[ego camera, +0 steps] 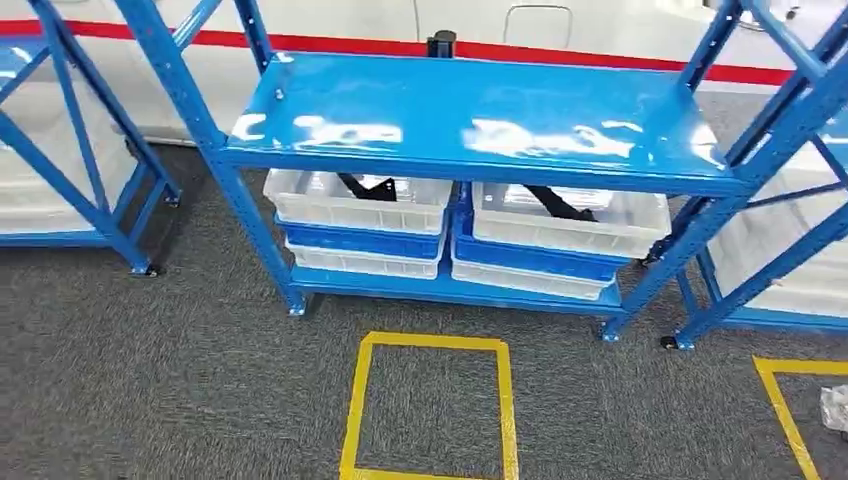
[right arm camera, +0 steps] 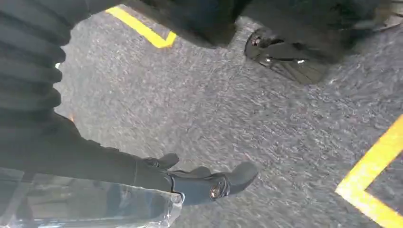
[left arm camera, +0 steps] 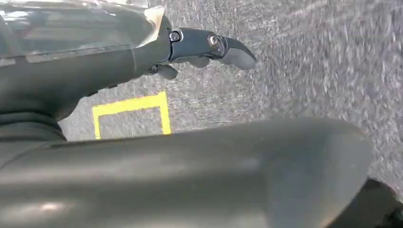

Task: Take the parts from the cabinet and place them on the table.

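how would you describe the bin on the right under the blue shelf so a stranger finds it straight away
Start at the blue metal rack in the middle of the head view and look under its top shelf. Two stacks of bins sit side by side; take the right stack's top white bin. A black strap-like part lies diagonally inside it.

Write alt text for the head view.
A blue metal rack stands on grey carpet, its lower shelf holding two stacks of white and blue bins, the top ones containing black parts. A yellow tape square marks the floor in front.
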Controlling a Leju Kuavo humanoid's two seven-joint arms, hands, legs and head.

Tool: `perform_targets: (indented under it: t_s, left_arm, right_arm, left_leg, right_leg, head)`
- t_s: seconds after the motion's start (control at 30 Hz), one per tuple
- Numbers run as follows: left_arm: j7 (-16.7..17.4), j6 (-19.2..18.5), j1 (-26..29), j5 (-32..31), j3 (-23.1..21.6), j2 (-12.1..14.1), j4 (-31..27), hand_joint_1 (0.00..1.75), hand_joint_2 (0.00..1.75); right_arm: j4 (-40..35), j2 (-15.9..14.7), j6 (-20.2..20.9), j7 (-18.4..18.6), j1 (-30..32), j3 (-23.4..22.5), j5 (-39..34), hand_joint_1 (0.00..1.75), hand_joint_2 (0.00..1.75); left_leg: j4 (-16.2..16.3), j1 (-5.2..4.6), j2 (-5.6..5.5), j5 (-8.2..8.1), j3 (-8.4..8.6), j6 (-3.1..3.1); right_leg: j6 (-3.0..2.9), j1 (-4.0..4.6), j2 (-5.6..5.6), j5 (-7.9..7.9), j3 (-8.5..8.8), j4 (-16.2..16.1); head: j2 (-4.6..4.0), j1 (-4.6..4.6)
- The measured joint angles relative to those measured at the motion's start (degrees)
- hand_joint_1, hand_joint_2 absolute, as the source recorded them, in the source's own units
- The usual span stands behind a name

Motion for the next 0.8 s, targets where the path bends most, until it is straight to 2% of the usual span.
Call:
perform_targets:
  t_s: [0.03,0.07,0.1,0.17,0.2,0.23,0.27,0.3,0.33,0.37,0.4,0.47,0.53,0.63,0.67,0.7,0.77,0.8]
  left_arm:
    - [0.00,0.02,0.01,0.00,0.00,-0.05,0.00,0.00,0.00]
    - [0.04,0.05,0.07,0.02,0.00,-0.07,0.00,0.00,0.00]
    - [0.04,0.07,0.10,0.02,0.00,-0.09,0.00,0.00,0.00]
    - [0.02,0.09,0.09,0.02,0.00,-0.18,0.00,0.00,0.00]
    - [0.02,0.15,0.09,0.02,0.00,-0.13,0.00,0.00,0.00]
    - [0.02,0.15,0.09,0.02,0.00,-0.07,0.00,0.00,0.00]
    - [0.00,0.24,0.09,0.02,0.00,-0.09,0.00,0.00,1.75]
    - [0.00,0.35,0.12,0.02,0.00,-0.05,0.00,0.00,1.75]
    - [0.00,0.40,0.15,0.02,0.00,-0.05,0.00,0.00,1.75]
    - [0.00,0.48,0.16,0.02,0.00,-0.02,0.00,0.00,1.75]
    - [0.00,0.48,0.14,0.02,0.00,-0.02,0.00,0.00,1.75]
    - [-0.04,0.48,0.14,0.02,0.00,-0.02,0.00,0.00,1.75]
    - [-0.18,0.31,0.14,0.02,0.00,-0.02,0.00,0.00,1.75]
    - [-0.24,0.02,0.14,0.11,0.00,-0.02,0.00,0.00,1.75]
    - [-0.24,-0.02,0.14,0.11,-0.02,-0.02,0.00,0.00,1.75]
    - [-0.26,-0.02,0.14,0.11,0.00,-0.02,0.00,0.00,1.75]
    - [-0.26,-0.02,0.15,0.20,0.00,-0.05,0.00,0.00,1.75]
    - [-0.03,-0.08,0.18,0.05,0.02,-0.05,0.00,0.00,1.75]
  right_arm:
    - [0.02,-0.02,0.00,0.04,0.15,-0.02,0.02,0.00,0.00]
    - [0.02,-0.09,-0.04,0.11,0.37,-0.04,-0.04,0.00,0.00]
    - [0.07,-0.11,-0.11,0.17,0.42,-0.04,-0.02,0.00,0.00]
    - [0.07,-0.18,-0.28,0.28,0.34,-0.09,-0.04,0.00,0.00]
    - [0.09,-0.11,-0.33,0.35,0.36,-0.11,-0.11,0.00,0.00]
    - [0.09,0.06,-0.35,0.39,0.32,-0.11,-0.13,0.00,0.00]
    - [0.09,0.09,-0.37,0.39,0.24,-0.11,-0.15,0.00,0.00]
    - [0.11,0.15,-0.39,0.50,0.31,-0.11,-0.17,0.00,0.00]
    - [0.11,0.09,-0.50,0.59,0.36,-0.15,-0.20,0.00,0.00]
    - [0.13,0.15,-0.59,0.61,0.36,-0.20,-0.22,0.00,0.00]
    - [0.13,0.20,-0.92,0.68,0.35,-0.35,-0.22,0.00,0.00]
    - [0.13,0.31,-1.29,0.74,0.37,-0.63,-0.33,0.00,0.00]
    - [0.13,0.33,-1.60,0.74,0.38,-0.96,-0.37,0.00,0.00]
    - [0.15,0.33,-1.77,0.74,0.40,-1.09,-0.39,0.00,0.00]
    - [0.15,0.33,-1.77,0.74,0.41,-1.14,-0.39,0.00,1.75]
    - [0.15,0.33,-1.79,0.74,0.41,-1.18,-0.44,0.00,1.75]
    - [0.15,0.33,-1.86,0.74,0.42,-1.33,-0.61,0.00,1.75]
    - [0.15,0.31,-1.88,0.87,0.45,-1.42,-0.85,0.00,1.75]
  left_leg:
    - [0.02,-0.01,-0.63,-0.06,0.03,0.04]
    - [0.04,0.01,-1.20,-0.10,0.13,0.01]
    - [0.08,0.07,-1.69,-0.23,0.28,-0.15]
    - [0.28,0.25,-2.27,-0.56,0.69,-0.64]
    - [0.47,0.17,-2.43,-0.77,0.65,-1.05]
    - [0.96,-0.34,-2.61,-1.23,0.56,-1.48]
    - [0.79,-0.29,-2.61,-1.16,0.65,-1.58]
    - [0.86,-0.29,-2.61,-1.40,0.57,-1.04]
    - [0.85,-0.29,-2.57,-1.08,0.54,0.13]
    - [0.83,-0.28,-2.56,-1.17,0.62,0.77]
    - [0.81,-0.28,-2.53,-1.12,0.70,1.07]
    - [0.58,-0.28,-2.46,-1.07,0.99,1.23]
    - [0.42,-0.27,-2.46,-1.05,1.11,1.19]
    - [0.34,-0.24,-2.45,-1.06,1.18,1.08]
    - [0.31,-0.22,-2.44,-1.06,1.19,0.83]
    - [0.25,-0.16,-2.43,-1.09,1.22,0.10]
    - [0.02,0.07,-2.43,-1.20,1.34,-2.19]
    - [0.01,0.08,-2.43,-1.21,1.34,-2.44]
  right_leg:
    - [0.23,0.01,0.14,-0.52,-2.16,3.28]
    - [0.77,-0.02,0.19,0.24,-2.80,3.25]
    - [1.55,-0.13,0.19,2.20,-2.10,0.32]
    - [3.09,-0.58,0.23,7.42,1.83,-10.00]
    - [3.15,-0.84,0.31,8.80,2.82,-13.00]
    - [2.09,-0.62,0.41,9.10,2.87,-13.51]
    - [1.24,-0.51,0.41,9.23,2.90,-13.31]
    - [1.01,-0.87,0.36,9.38,3.10,-13.41]
    - [1.00,-0.66,0.40,9.39,3.10,-13.41]
    - [0.98,-0.57,0.44,9.40,3.11,-13.41]
    - [0.92,-0.52,0.51,9.37,3.15,-13.41]
    - [0.79,-0.43,0.51,9.29,3.26,-13.41]
    - [0.31,-0.32,0.51,9.21,3.30,-13.40]
    - [0.21,-0.17,0.51,9.15,3.34,-13.37]
    - [0.18,-0.14,0.51,9.12,3.33,-13.36]
    - [0.11,-0.07,0.51,9.08,3.32,-13.35]
    - [0.02,0.02,0.51,9.02,3.34,-13.33]
    - [0.00,0.03,0.50,9.00,3.34,-13.32]
  head:
    - [0.00,0.04]
    - [0.00,0.06]
    - [0.00,0.04]
    - [0.00,0.09]
    - [0.00,0.22]
    - [0.00,0.18]
    - [0.00,0.07]
    - [0.00,0.17]
    - [0.00,0.13]
    - [0.00,0.11]
    - [0.00,0.15]
    - [0.00,0.15]
    - [0.00,0.15]
    - [0.00,0.13]
    - [0.00,0.13]
    - [0.00,0.13]
    - [0.00,0.17]
    - [0.00,0.15]
